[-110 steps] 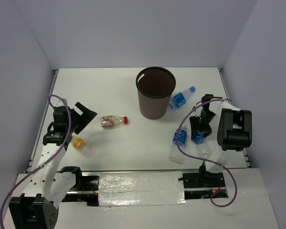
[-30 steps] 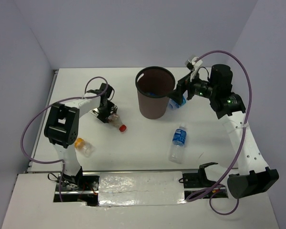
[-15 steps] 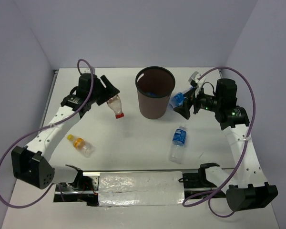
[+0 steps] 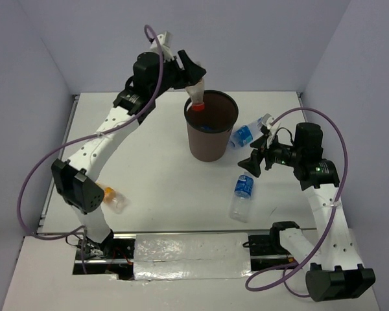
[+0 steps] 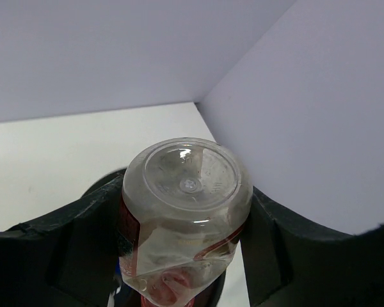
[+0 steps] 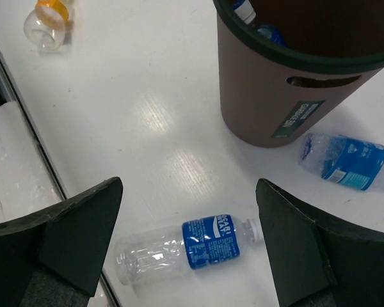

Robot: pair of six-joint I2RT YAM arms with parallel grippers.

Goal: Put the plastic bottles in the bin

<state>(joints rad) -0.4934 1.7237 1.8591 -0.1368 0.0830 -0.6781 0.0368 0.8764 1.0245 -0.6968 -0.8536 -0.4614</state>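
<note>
Top external: the left gripper (image 4: 193, 79) clamped the red-capped bottle (image 4: 196, 97) cap-down, with the bin (image 4: 211, 139) directly beneath it. The right gripper (image 4: 251, 157) hung spread wide and empty, with a blue-labelled bottle (image 4: 242, 193) lying close under it.

Left wrist: the red-capped bottle's clear base faced the lens, pinched between both fingers (image 5: 64, 249).

Right wrist: the blue-labelled bottle lay untouched between the parted fingers (image 6: 70, 236). The bin stood ahead of them, with a second blue bottle (image 6: 345, 160) beside it.
</note>
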